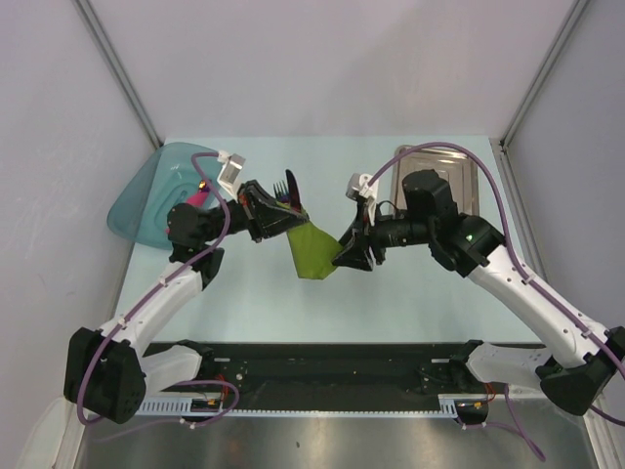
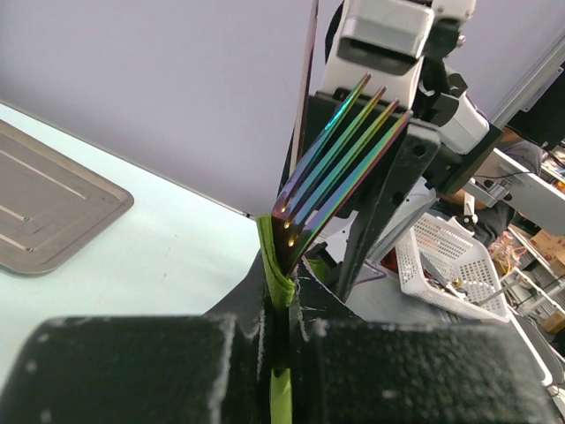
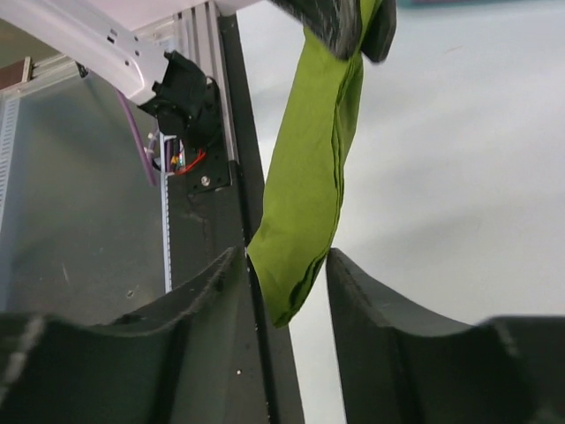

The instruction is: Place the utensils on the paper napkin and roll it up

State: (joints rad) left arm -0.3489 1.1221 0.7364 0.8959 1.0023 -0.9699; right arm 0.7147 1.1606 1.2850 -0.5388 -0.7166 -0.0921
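Observation:
My left gripper (image 1: 278, 217) is shut on the paper napkin (image 1: 312, 252), an olive-green sheet wrapped around the utensils and held up off the table. In the left wrist view the iridescent fork tines (image 2: 340, 159) stick out of the napkin (image 2: 281, 265) above the shut gripper (image 2: 287, 300), and a thin dark blade (image 2: 309, 88) rises beside them. My right gripper (image 1: 350, 252) stands open at the napkin's lower end. In the right wrist view the napkin's hanging tip (image 3: 313, 177) sits between the spread fingers of that gripper (image 3: 284, 258).
A silver metal tray (image 1: 439, 176) lies at the back right of the table. A teal plastic tub (image 1: 156, 195) sits at the back left, behind my left arm. A white basket (image 2: 450, 261) shows beyond the table in the left wrist view.

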